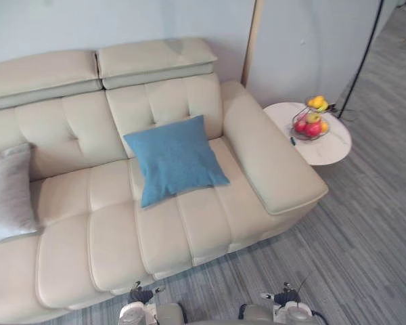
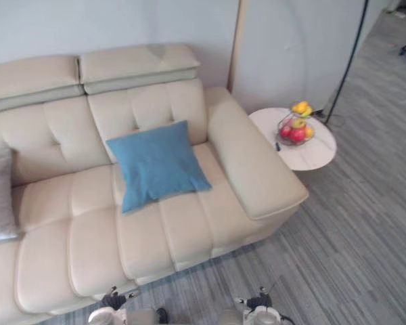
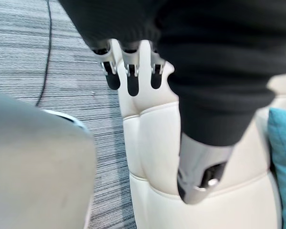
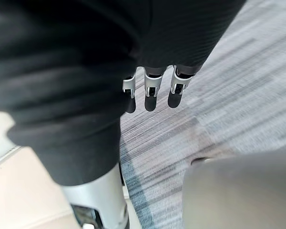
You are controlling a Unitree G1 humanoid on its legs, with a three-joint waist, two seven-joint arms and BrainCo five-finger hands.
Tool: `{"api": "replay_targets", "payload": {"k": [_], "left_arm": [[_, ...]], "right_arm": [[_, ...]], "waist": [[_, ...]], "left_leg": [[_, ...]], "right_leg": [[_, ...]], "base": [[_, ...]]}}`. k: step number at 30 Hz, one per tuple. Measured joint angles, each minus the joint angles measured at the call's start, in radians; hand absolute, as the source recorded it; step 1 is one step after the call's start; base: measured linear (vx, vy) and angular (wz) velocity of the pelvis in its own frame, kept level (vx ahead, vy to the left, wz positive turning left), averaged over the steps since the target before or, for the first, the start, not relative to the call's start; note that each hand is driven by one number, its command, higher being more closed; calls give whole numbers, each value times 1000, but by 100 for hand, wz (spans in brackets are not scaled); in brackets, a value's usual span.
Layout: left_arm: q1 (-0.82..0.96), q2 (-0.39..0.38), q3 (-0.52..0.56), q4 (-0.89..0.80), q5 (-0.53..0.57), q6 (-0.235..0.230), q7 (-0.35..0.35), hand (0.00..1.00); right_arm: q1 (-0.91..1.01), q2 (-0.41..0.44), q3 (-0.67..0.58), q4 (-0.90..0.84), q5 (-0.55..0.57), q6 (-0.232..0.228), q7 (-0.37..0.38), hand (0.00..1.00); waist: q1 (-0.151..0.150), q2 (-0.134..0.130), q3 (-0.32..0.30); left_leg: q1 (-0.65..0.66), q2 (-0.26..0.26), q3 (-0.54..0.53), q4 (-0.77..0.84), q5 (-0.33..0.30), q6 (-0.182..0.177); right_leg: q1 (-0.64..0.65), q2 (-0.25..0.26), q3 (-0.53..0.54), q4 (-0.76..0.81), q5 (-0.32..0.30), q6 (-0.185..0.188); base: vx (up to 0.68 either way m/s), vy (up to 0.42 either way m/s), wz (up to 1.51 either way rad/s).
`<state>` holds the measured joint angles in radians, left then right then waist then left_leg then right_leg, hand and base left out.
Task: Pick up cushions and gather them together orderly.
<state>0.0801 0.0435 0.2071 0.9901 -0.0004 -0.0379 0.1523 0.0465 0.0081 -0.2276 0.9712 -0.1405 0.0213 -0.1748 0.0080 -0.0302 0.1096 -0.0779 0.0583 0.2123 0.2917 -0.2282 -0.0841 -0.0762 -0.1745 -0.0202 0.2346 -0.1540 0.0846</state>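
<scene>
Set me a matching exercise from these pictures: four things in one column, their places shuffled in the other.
Things:
1. blue cushion
2. grey cushion
3. fruit basket
4. round side table

Places:
A. on the floor beside the right armrest of the sofa
B. at the sofa's left end
C. on the seat near the right armrest, leaning on the backrest
D. on the white tabletop

Pairs: 1-C, 2-B, 3-D, 4-A
</scene>
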Motion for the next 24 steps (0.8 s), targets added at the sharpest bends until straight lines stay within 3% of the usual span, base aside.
{"api": "replay_targets", "payload": {"k": [6, 10, 12, 13, 14, 15, 17, 19, 20, 21, 22, 24], "left_arm": [[11, -34, 13, 16, 23, 2, -3, 0], [9, -58, 50, 23, 22, 5, -3, 0], [9, -67, 52, 25, 19, 6, -5, 0], [9, -68, 51, 25, 18, 6, -5, 0], [4, -66, 50, 25, 17, 6, -6, 0], [0, -67, 47, 27, 17, 6, -6, 0], [-18, -68, 35, 54, 17, 7, -12, 0], [-34, -61, 11, 62, 18, 7, -23, 0], [-39, -61, 8, 62, 22, 7, -25, 0], [-42, -62, 8, 58, 24, 8, -28, 0], [-43, -57, 12, 48, 29, 8, -28, 0], [-41, -56, 10, 39, 36, 7, -27, 0]], "right_arm": [[31, -12, -2, -13, 3, 6, 1, 0], [15, -22, 2, -11, 3, 6, 3, 0], [3, -23, 5, -14, 3, 5, 4, 0], [-6, -29, 4, -12, 3, 7, 4, 0], [-7, -29, 3, -9, 2, 8, 4, 0], [-8, -32, 3, -8, 2, 8, 4, 0], [-14, -55, -2, -2, 2, 6, 4, 0], [-18, -61, -17, 7, 7, 6, 3, 0], [-19, -61, -27, 6, 9, 5, 4, 0], [-23, -60, -27, 5, 13, 6, 1, 0], [-24, -50, -27, 2, 14, 10, -2, 0], [-20, -48, -26, 2, 24, 10, -3, 0]], "waist": [[-1, 36, -42], [0, 62, -50], [1, 82, -62], [0, 91, -54], [-1, 83, -53], [-1, 84, -53], [-5, 110, -40], [-9, 110, -30], [-16, 113, -17], [-15, 114, 2], [-9, 103, 16], [-6, 102, 18]], "left_leg": [[82, 17, 86, -70, 19, 16], [114, 80, 197, -67, 20, 17], [128, 130, 289, -62, 21, 18], [143, 136, 322, -62, 21, 18], [171, 126, 374, -63, 21, 17], [191, 121, 401, -63, 21, 17], [225, 118, 422, -57, 21, 17], [209, 143, 421, 70, 21, 16], [155, 194, 400, 255, 29, 24], [95, 248, 350, 436, 81, 74], [33, 278, 285, 587, 32, 105], [-22, 252, 197, 633, -26, 76]], "right_leg": [[17, 31, 40, -49, 37, 27], [-41, 99, 58, -23, 86, -13], [-100, 120, -156, 1, 128, -76], [-109, 104, -279, 13, 113, -119], [-112, 72, -475, 46, 59, -185], [-109, 65, -532, 60, 44, -186], [-98, 93, -485, 55, 39, -181], [-100, 105, -431, 59, -1, -176], [-85, 123, -396, 58, -10, -180], [-61, 135, -372, 59, -24, -191], [-41, 150, -320, 72, -48, -200], [-24, 165, -274, 80, -71, -211]], "base": [[179, 2, -38], [180, -48, -101], [138, -102, -158], [135, -161, -165], [102, -154, -154], [114, -146, -162], [100, -112, -135], [120, -115, -101], [157, -141, -90], [136, -88, -102], [114, -65, -88], [104, -27, -90]]}}
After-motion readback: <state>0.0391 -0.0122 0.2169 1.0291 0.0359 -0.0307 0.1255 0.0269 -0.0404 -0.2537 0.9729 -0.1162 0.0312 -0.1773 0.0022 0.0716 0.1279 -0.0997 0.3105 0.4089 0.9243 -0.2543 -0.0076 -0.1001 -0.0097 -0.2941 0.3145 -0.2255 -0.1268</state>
